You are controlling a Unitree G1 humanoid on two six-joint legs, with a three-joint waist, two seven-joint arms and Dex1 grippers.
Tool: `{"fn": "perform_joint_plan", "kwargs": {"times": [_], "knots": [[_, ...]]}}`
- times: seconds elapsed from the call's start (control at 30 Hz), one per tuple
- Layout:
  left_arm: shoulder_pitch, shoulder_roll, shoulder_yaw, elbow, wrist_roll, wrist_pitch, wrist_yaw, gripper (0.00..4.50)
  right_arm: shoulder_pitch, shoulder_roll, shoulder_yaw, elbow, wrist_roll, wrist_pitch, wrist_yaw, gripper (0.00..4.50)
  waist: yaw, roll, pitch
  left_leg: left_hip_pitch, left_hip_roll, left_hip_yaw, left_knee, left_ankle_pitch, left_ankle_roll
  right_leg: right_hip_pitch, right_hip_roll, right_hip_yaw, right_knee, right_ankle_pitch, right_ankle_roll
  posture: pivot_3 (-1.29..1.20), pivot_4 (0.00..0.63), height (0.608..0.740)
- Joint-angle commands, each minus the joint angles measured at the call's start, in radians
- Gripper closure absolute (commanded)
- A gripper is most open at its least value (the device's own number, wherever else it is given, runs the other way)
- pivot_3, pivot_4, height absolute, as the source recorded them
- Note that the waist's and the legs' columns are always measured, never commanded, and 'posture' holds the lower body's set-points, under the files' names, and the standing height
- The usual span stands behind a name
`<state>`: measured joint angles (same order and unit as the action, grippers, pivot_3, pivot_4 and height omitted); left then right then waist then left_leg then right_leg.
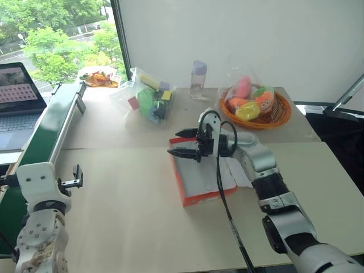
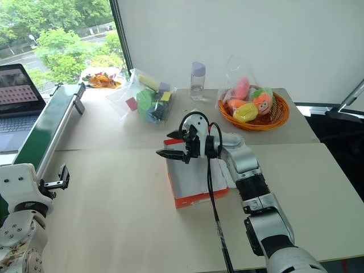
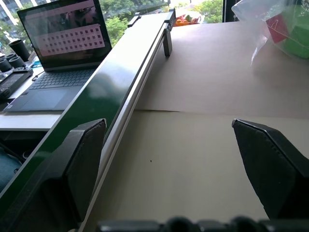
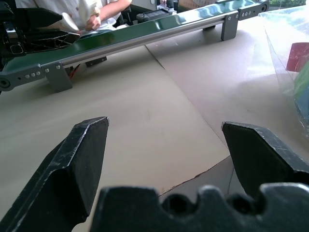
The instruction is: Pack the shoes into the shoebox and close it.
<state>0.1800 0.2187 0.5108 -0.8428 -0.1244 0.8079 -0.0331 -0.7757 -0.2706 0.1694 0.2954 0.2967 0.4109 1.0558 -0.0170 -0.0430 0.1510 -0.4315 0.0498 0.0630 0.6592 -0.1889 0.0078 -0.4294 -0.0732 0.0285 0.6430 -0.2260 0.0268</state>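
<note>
Shoebox: the red-orange shoebox (image 1: 200, 176) lies flat near the middle of the paper-covered table (image 1: 125, 216), its white inside face up; what may be a shoe's pale edge shows at its right side beneath the arm, though the view there is too blocked to be sure.
Right gripper: the right gripper (image 1: 181, 143) hangs over the box's far left corner, pointing toward the robot's left, its black fingers spread wide with nothing between them.
Left gripper: the left gripper (image 3: 176, 169) is held well above the table's left edge, well apart from the box, jaws wide apart and empty.
Beside it: a green conveyor rail (image 1: 54, 128) runs along the left edge, with an open laptop (image 1: 17, 94) beyond.
Far side: a clear bag of coloured blocks (image 1: 149, 98), a plastic bottle (image 1: 198, 79) and an orange woven basket (image 1: 256, 111) of toy fruit.
Background: a seated person's hands (image 4: 94, 17) behind the rail.
</note>
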Motion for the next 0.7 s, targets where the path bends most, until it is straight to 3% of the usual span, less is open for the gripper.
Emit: {"fn": "perform_joint_plan", "kwargs": {"times": [0.03,0.33,0.7], "knots": [[-0.012,0.004,-0.013,0.033,-0.014,-0.076,-0.025,0.00,-0.026,-0.007,-0.032,0.004,-0.009,-0.047,-0.029,0.10,0.000,0.000,0.000,0.000,0.000,0.000,0.000,0.000,0.000,0.000,0.000,0.000,0.000,0.000,0.000,0.00,0.150,0.740],[-0.032,0.044,0.034,0.187,-0.038,-0.212,-0.069,0.00,-0.043,0.008,-0.042,0.125,-0.083,-0.153,-0.147,0.10,-0.001,0.000,0.000,0.001,0.000,0.001,-0.001,0.000,0.000,0.000,-0.001,0.000,-0.001,-0.002,-0.003,0.00,0.150,0.740],[-0.133,0.131,0.044,0.247,-0.045,-0.193,-0.066,0.00,-0.080,0.038,-0.057,0.226,-0.103,-0.229,-0.212,0.10,-0.002,0.000,0.000,0.001,0.000,0.001,-0.002,0.000,0.000,0.000,-0.001,0.000,-0.002,0.001,0.002,0.00,0.150,0.740]]}}
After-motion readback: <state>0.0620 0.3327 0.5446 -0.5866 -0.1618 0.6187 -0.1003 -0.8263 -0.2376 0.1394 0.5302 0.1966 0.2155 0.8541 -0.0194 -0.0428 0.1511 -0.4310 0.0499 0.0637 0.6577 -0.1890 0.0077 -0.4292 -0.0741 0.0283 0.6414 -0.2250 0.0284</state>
